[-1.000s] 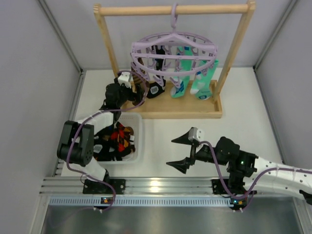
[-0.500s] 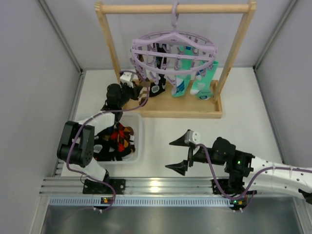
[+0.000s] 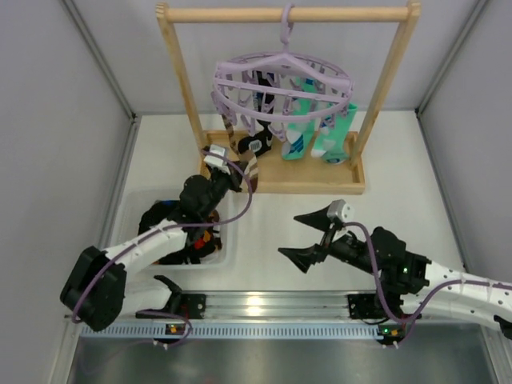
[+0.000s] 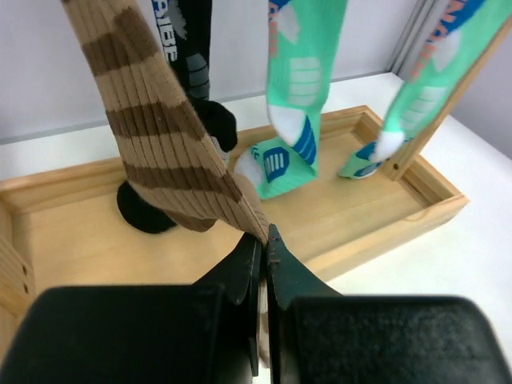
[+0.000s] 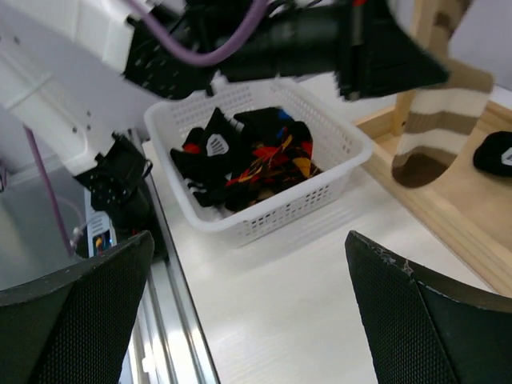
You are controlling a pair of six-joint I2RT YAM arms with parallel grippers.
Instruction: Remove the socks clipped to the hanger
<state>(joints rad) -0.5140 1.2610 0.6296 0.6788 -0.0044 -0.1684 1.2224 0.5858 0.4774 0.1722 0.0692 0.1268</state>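
Observation:
The lavender hanger (image 3: 285,66) hangs from the wooden rail and dips toward its left side. A tan sock with brown stripes (image 4: 172,152) runs taut from that side down to my left gripper (image 4: 266,240), which is shut on its lower edge. From above, the striped sock (image 3: 246,160) and left gripper (image 3: 234,178) sit over the front of the wooden base. A black sock (image 4: 200,80) and two teal-mint socks (image 4: 292,104) (image 4: 416,88) hang behind. My right gripper (image 3: 308,238) is open over the table with nothing between its fingers; the same open gripper (image 5: 252,312) faces the basket.
A white basket (image 5: 264,220) with several dark and orange patterned socks stands on the left, near my left arm. The wooden rail frame's tray base (image 4: 384,216) lies under the hanging socks, with an upright post (image 3: 188,96) to the left of the hanger.
The left gripper has shut on the striped sock and drawn back toward the near edge, pulling it taut and tipping the hanger left. The right gripper has shifted slightly and stays open.

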